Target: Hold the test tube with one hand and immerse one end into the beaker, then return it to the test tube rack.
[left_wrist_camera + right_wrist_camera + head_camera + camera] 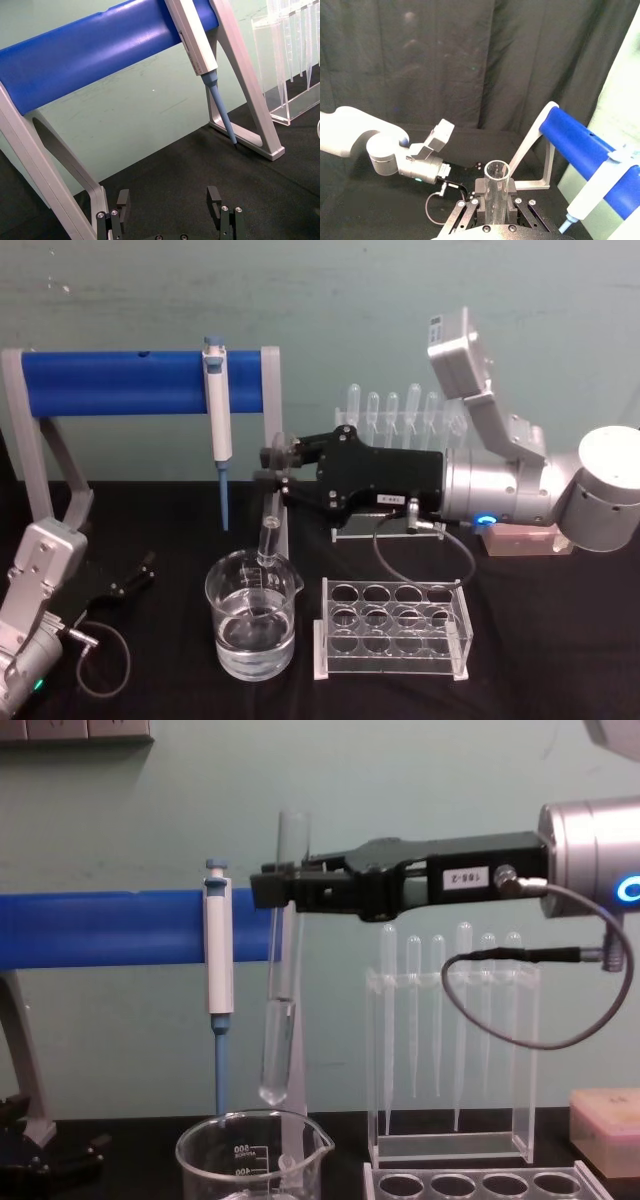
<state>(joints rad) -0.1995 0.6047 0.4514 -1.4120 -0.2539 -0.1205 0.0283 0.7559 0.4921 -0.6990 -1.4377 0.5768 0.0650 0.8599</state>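
Note:
My right gripper (272,468) reaches in from the right and is shut on the test tube (270,530), gripping it near its open top. The clear tube (283,970) hangs nearly upright in the gripper (285,885). Its round bottom end sits just above the rim of the beaker (250,1150), not in the water. The wide glass beaker (250,625) stands on the black table, partly filled with clear liquid. In the right wrist view the tube's open rim (496,172) sits between the fingers. My left gripper (133,577) rests open at the lower left, its fingers (215,196) apart over bare cloth.
A blue bar on a grey stand (140,382) carries a blue-and-white pipettor (218,410) just left of the tube. A clear plastic rack with round holes (392,628) stands right of the beaker. Behind are a pipette stand (450,1040) and a pink box (520,538).

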